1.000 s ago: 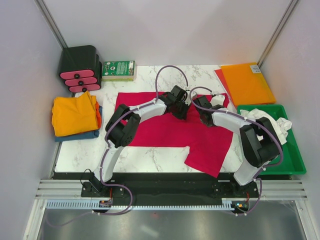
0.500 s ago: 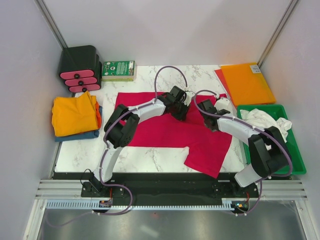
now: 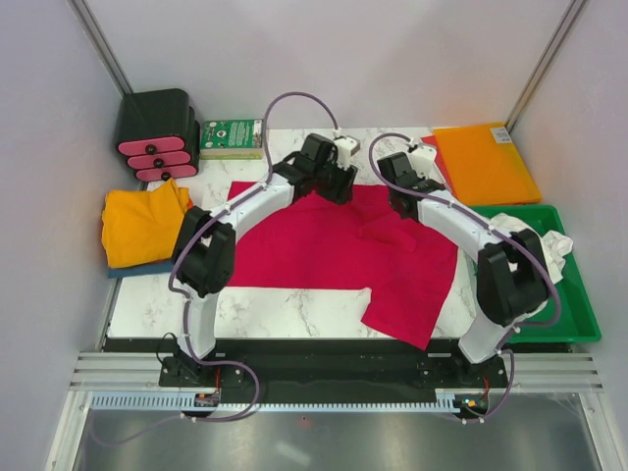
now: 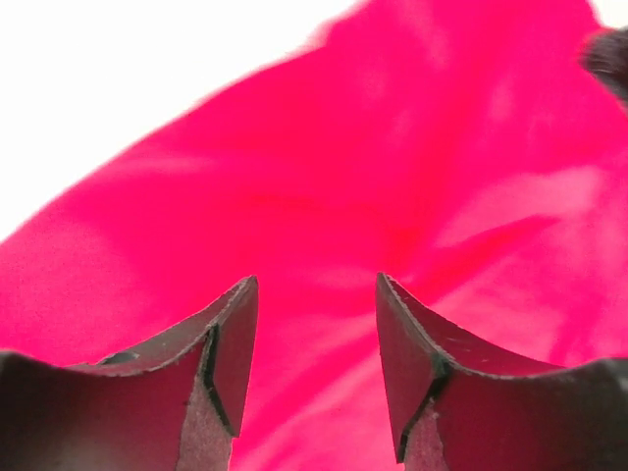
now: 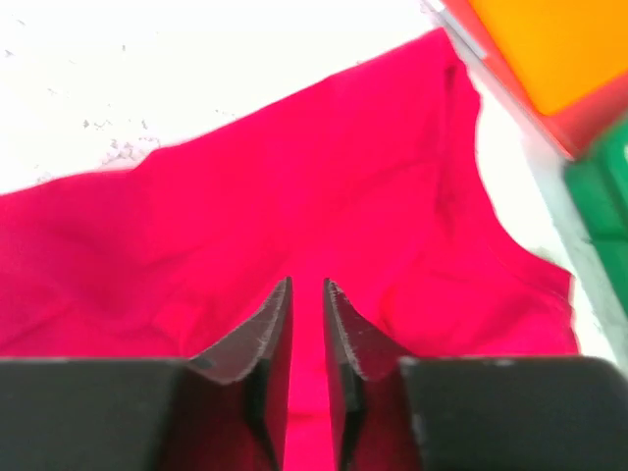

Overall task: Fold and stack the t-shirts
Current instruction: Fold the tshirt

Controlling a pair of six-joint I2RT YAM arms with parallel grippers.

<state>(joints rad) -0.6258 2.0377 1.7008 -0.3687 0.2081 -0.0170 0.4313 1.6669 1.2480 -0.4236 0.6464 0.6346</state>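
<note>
A crimson-red t-shirt point(image 3: 314, 250) lies spread on the marble table point(image 3: 294, 309), one sleeve hanging toward the near right. My left gripper point(image 3: 338, 188) hovers over the shirt's far edge. In the left wrist view it point(image 4: 316, 287) is open, with only red cloth point(image 4: 392, 147) below. My right gripper point(image 3: 404, 203) is above the shirt's far right part. Its jaws point(image 5: 306, 287) stand a narrow gap apart with nothing between them, the red shirt point(image 5: 294, 186) beneath. A folded golden-yellow t-shirt point(image 3: 139, 226) lies on a blue one point(image 3: 147, 267) at the left. A white t-shirt point(image 3: 530, 237) sits crumpled in the tray.
A green tray point(image 3: 574, 319) stands at the right edge, with an orange plastic sheet point(image 3: 486, 162) behind it. A black holder with pink fronts point(image 3: 157, 132) and a green box point(image 3: 233, 137) sit at the back left. Grey walls close in both sides.
Both grippers were shut low on the middle of the red shirt. They have let go and moved back toward its far edge. The left opened wide; the right opened, then narrowed.
</note>
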